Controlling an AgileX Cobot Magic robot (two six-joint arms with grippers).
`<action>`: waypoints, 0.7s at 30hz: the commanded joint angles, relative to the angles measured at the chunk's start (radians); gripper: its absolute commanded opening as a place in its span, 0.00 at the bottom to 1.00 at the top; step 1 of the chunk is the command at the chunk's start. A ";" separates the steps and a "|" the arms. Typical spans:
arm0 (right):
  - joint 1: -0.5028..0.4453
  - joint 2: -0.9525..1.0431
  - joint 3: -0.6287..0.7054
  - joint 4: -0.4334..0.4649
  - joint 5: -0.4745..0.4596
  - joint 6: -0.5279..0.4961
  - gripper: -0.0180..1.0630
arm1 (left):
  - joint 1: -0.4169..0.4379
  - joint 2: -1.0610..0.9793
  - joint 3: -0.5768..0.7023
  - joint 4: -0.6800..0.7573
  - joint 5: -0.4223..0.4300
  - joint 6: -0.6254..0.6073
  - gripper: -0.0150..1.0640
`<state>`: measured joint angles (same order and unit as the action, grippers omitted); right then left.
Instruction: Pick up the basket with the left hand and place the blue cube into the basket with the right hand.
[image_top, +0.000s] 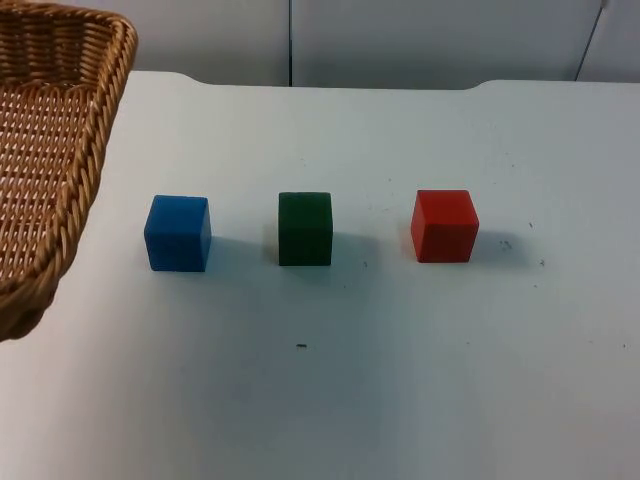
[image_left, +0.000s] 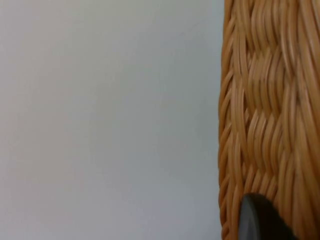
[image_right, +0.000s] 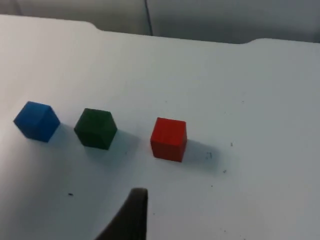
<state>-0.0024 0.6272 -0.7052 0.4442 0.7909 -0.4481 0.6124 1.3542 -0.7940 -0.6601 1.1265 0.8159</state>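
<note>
From the top camera you get the woven brown wicker basket (image_top: 60, 150) cut off by the picture's left and upper edges, so its far side and whatever grips it stay hidden from you. In the left wrist view its wicker wall (image_left: 270, 110) runs off the edge, and a single black fingertip (image_left: 257, 220) stands in front of it, too partial for you to judge the jaws. The right wrist view gives you one dark, blurred fingertip (image_right: 131, 215) over the white counter (image_right: 250, 100), which likewise leaves those jaws unreadable.

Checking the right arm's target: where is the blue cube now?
In the top view the blue cube sits on the white table, leftmost in a row beside the green cube, just right of the basket.
</note>
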 joint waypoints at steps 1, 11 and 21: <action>-0.006 0.067 -0.040 0.067 -0.010 -0.089 0.95 | 0.002 -0.004 -0.011 -0.040 0.001 -0.007 0.01; 0.176 0.583 -0.407 0.159 -0.025 -0.314 0.95 | 0.002 -0.004 -0.011 -0.040 -0.027 -0.003 0.01; 0.435 1.007 -0.752 0.008 -0.067 -0.347 0.95 | 0.004 -0.004 -0.011 -0.023 -0.057 0.019 0.01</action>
<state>0.4044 1.5907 -1.4232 0.4714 0.7240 -0.7796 0.6132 1.3542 -0.7940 -0.6554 1.0705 0.8289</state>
